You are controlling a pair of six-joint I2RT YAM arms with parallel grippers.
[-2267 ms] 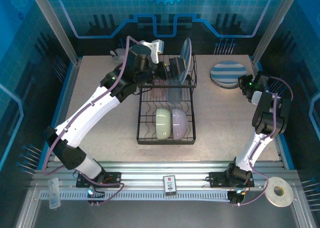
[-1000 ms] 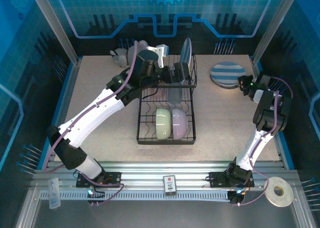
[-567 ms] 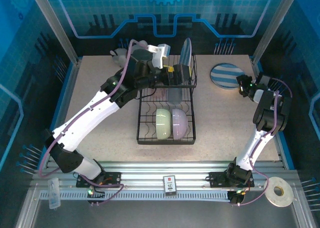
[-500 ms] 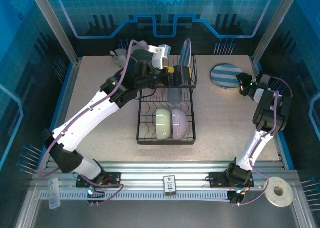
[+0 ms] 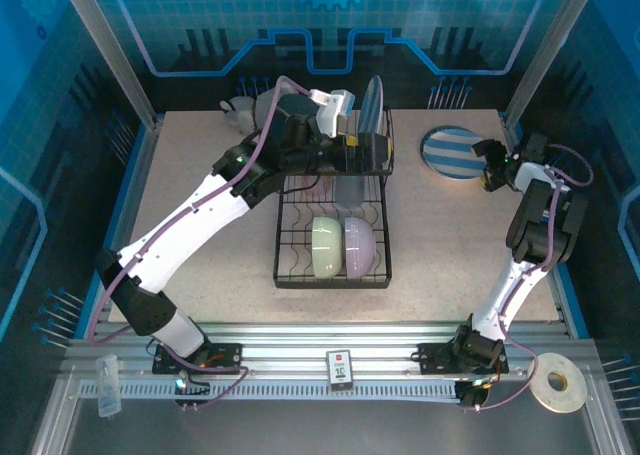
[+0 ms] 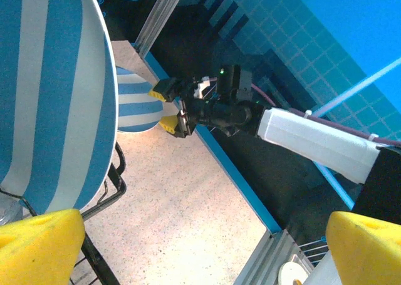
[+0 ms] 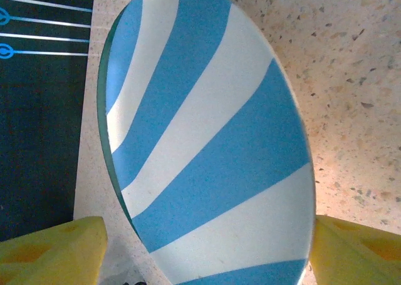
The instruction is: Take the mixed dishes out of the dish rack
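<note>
Ideally the left gripper (image 5: 368, 153) should straddle the rim of the upright plate (image 5: 374, 103) standing in the far slots of the rack (image 5: 330, 285), pinch firmly, then lift straight up so the plate clears the wires. Its jaws are spread wide, holding nothing. The right gripper (image 5: 489, 165) has its jaws apart either side of the flat plate (image 7: 213, 141) lying on the table (image 5: 440, 235), gripping nothing.

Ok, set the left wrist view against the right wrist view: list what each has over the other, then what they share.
Left wrist: the upright plate in the dish rack, and the right arm, jaws open beside the flat plate. Right wrist: a dark panel with thin pale lines. Both: the flat plate, striped, lying on the speckled table.
</note>
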